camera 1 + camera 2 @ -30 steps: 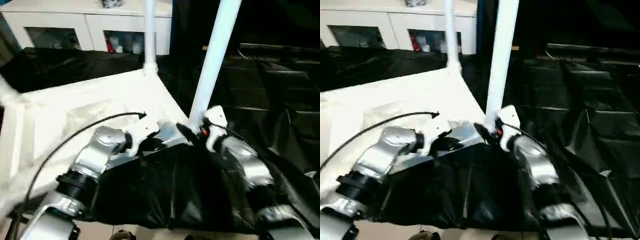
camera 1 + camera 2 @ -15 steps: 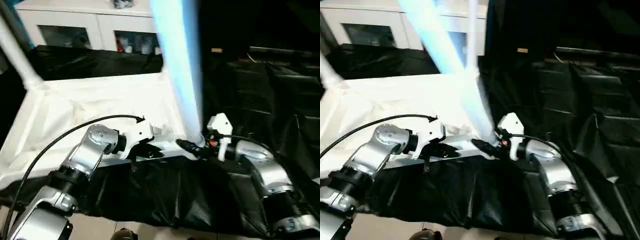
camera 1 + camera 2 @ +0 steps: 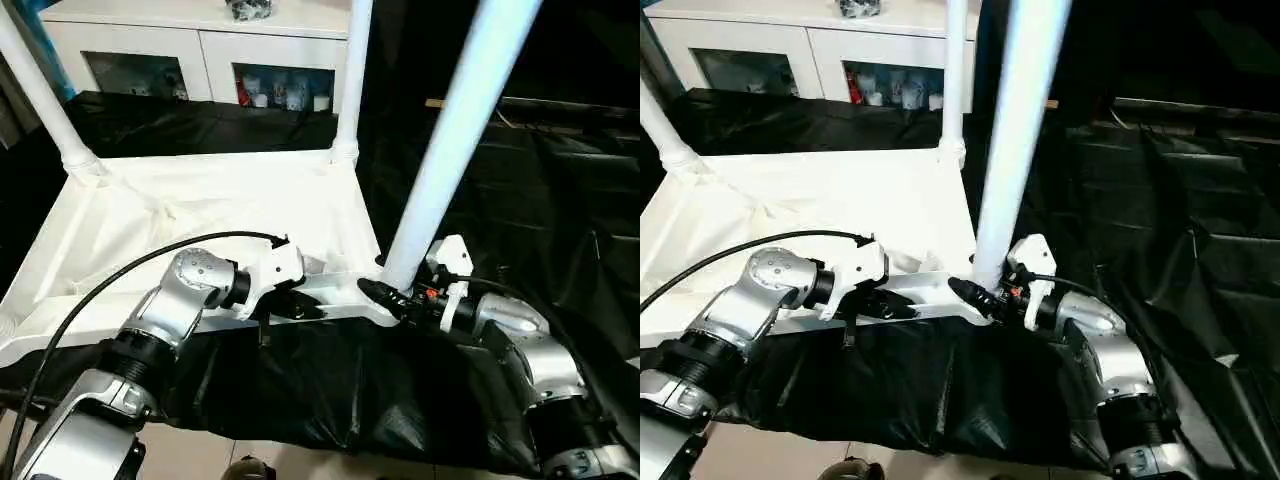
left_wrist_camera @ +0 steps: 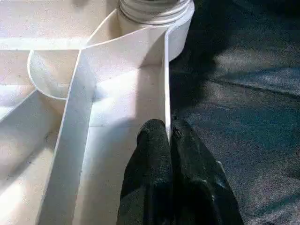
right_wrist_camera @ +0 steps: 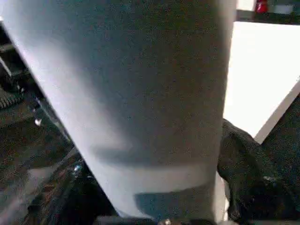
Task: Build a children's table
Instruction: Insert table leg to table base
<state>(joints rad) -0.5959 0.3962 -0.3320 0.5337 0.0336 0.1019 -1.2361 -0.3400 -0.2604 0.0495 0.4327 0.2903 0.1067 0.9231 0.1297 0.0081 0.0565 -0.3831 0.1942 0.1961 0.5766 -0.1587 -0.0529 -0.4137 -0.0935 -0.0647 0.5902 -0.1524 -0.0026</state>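
The white tabletop (image 3: 200, 210) lies underside up on black cloth. Two white legs (image 3: 40, 95) (image 3: 352, 80) stand in its far corner sockets. A third leg (image 3: 450, 140) rises from the near right corner socket (image 4: 154, 9), leaning slightly right. My left gripper (image 3: 300, 305) is shut on the thin near rim (image 4: 166, 84), one black finger on each side of it. At the base of the near right leg my right gripper (image 3: 385, 295) is closed around the tube, and one finger (image 5: 248, 183) presses its side.
Behind the tabletop stands a white cabinet (image 3: 200, 40) with glass-fronted compartments. Black cloth (image 3: 520, 180) covers the surface around and to the right. A black cable (image 3: 120, 275) arcs over my left forearm.
The head view has shifted. The near right leg swung, blurred half a second ago, and now stands steady in its socket. My right gripper has stayed at its base; the left keeps its hold.
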